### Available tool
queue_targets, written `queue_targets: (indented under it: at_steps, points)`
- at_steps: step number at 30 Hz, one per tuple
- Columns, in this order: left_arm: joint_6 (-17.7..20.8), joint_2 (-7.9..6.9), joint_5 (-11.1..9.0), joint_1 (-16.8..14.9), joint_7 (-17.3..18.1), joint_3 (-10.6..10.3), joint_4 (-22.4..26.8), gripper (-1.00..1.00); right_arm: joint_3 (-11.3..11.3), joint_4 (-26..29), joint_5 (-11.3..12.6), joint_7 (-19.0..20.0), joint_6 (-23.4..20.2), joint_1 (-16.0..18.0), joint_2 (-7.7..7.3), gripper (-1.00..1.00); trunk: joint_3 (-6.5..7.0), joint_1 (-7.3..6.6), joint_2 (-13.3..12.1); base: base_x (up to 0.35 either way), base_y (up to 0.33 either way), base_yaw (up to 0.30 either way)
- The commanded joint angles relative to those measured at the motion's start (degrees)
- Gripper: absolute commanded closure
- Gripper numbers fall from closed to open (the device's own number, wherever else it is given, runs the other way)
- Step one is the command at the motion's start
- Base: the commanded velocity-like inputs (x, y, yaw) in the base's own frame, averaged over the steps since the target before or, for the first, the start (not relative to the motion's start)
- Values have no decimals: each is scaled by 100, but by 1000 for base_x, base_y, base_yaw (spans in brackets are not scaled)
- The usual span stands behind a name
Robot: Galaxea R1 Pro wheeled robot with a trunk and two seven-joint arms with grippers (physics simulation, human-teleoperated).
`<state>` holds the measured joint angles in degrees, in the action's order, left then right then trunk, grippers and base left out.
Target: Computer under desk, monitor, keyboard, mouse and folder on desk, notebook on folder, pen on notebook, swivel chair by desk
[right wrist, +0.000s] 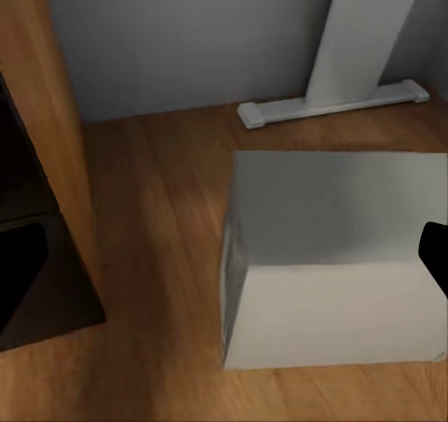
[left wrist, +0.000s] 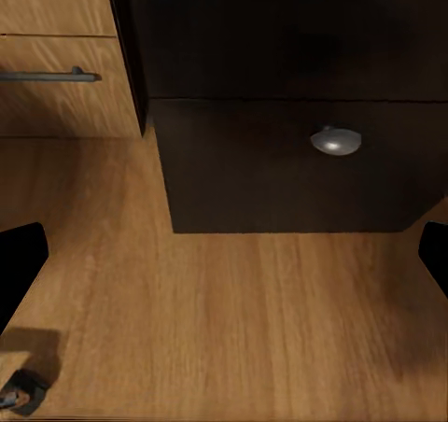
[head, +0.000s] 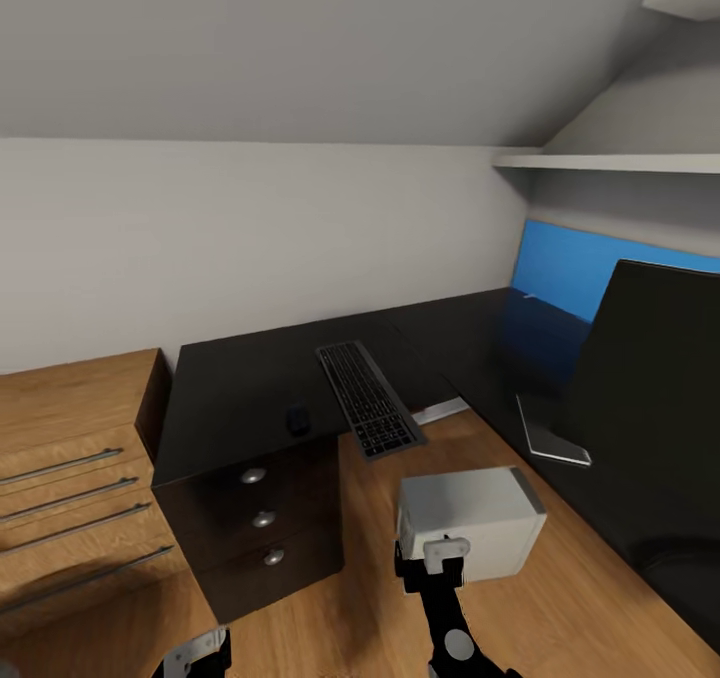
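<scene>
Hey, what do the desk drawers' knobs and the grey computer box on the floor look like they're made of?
The knobs look like polished metal: silver, with a bright highlight. The computer looks like painted sheet metal or plastic, hard to say which: flat, matte light grey faces with no seams or grain. It is a simulator render, so both are guesses.

Black table drawer [left wrist: 289, 165] with round silver knob [left wrist: 336, 141] above wooden floor [left wrist: 233, 329], light wooden cabinet [left wrist: 61, 53] beside it.
</scene>
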<state>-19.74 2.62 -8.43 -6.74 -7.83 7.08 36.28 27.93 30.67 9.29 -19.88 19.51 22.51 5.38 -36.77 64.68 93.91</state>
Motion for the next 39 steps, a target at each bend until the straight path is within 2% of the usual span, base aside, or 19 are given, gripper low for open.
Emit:
queue_targets:
  at_steps: [1,7,20,26,31,34,39]
  points:
    - [-19,11,-30,-3,5,8,-4,-100,44,-83,58,-39,104,7,12,-100,-11,-1,3,0,0,227]
    - [13,33,-22,-3,-10,-21,-13,-100,51,-501,51,-24,235,7,34,-100,-32,-1,3,0,0,130]
    - [183,111,-19,-3,-37,-25,-214,-100,62,-916,65,-8,455,7,11,-100,-36,-1,3,0,0,12]
    - [151,89,-26,-3,-7,-9,-380,-100,71,-1287,77,-1,802,7,33,-100,-36,-1,3,0,0,0]
    - [127,77,-26,-3,9,-6,-505,-100,76,-1461,81,10,899,7,44,-100,-36,-1,3,0,0,0]
    - [-271,73,-3,-3,36,-29,-1027,-100,66,-1696,86,258,1004,7,45,-100,-36,-1,3,0,0,0]
    - [-483,60,10,-3,50,-38,-1158,-100,57,-1731,80,375,1076,7,43,-100,-36,-1,3,0,0,0]
